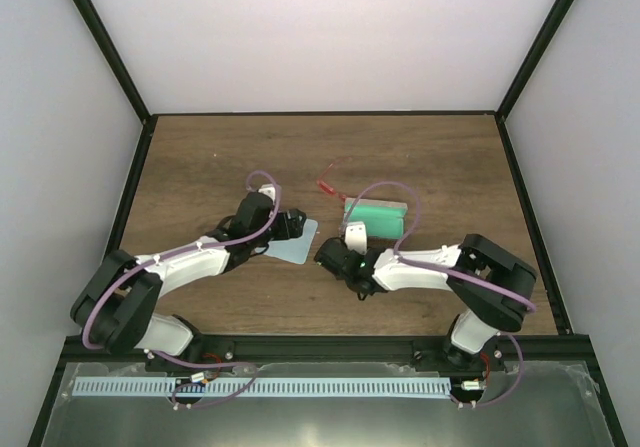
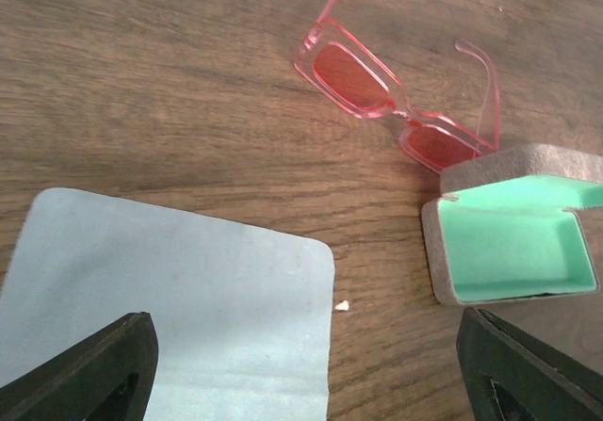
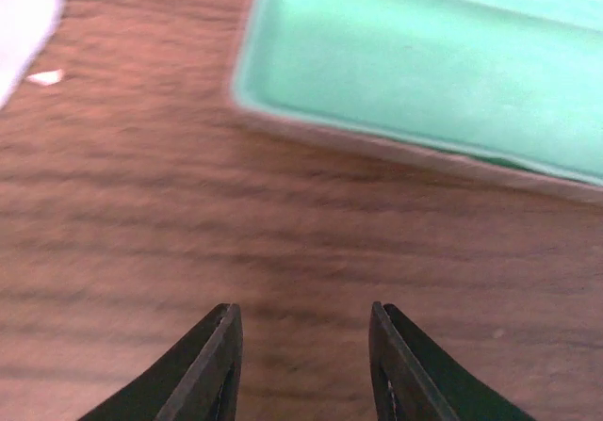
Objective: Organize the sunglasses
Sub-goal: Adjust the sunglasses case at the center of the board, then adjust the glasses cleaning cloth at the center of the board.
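Tabletop bears the sunglasses beyond both parted jaws.

Glossy translucent red plastic sunglasses — matt wood-grain table, soft cloth

A brown wooden table bears a pale blue cloth lying flat, an open grey case with green lining to its right, and red sunglasses, arms unfolded, just beyond the case.
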